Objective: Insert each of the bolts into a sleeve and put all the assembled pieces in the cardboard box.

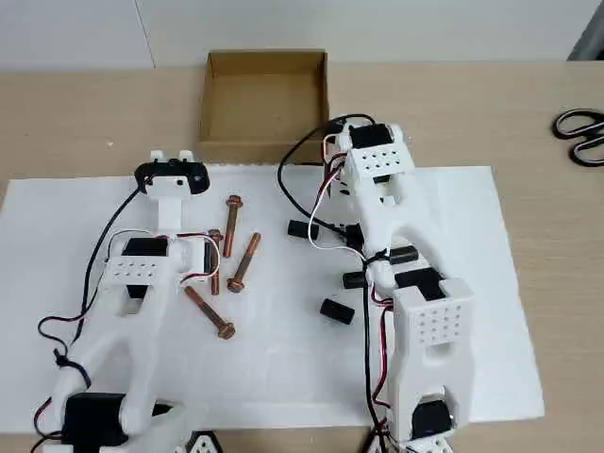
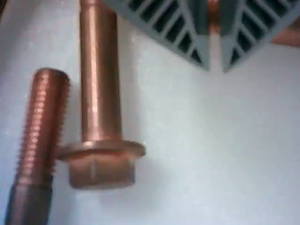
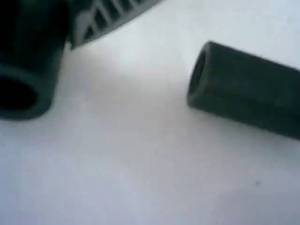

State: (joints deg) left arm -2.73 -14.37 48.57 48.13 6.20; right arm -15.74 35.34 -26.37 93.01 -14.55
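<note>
Several copper bolts lie on the white sheet left of centre: one [image 1: 232,225] farthest back, one [image 1: 245,261] slanted, one [image 1: 209,311] nearest the front. My left gripper [image 2: 215,65] is down among them, its grey fingertips nearly together with a copper bolt [image 2: 213,11] showing between them. Two more bolts [image 2: 99,103] [image 2: 37,140] lie side by side close in front of it. Black sleeves [image 1: 301,228] [image 1: 337,310] [image 1: 404,254] are scattered by my right gripper [image 1: 368,264], which is low over the sheet. One sleeve [image 3: 23,70] is right against it and another [image 3: 248,93] lies a little apart.
The open cardboard box [image 1: 215,94] stands at the back centre, beyond the white sheet [image 1: 283,368]. Scissors [image 1: 580,137] lie at the far right edge of the table. Cables hang from both arms over the work area.
</note>
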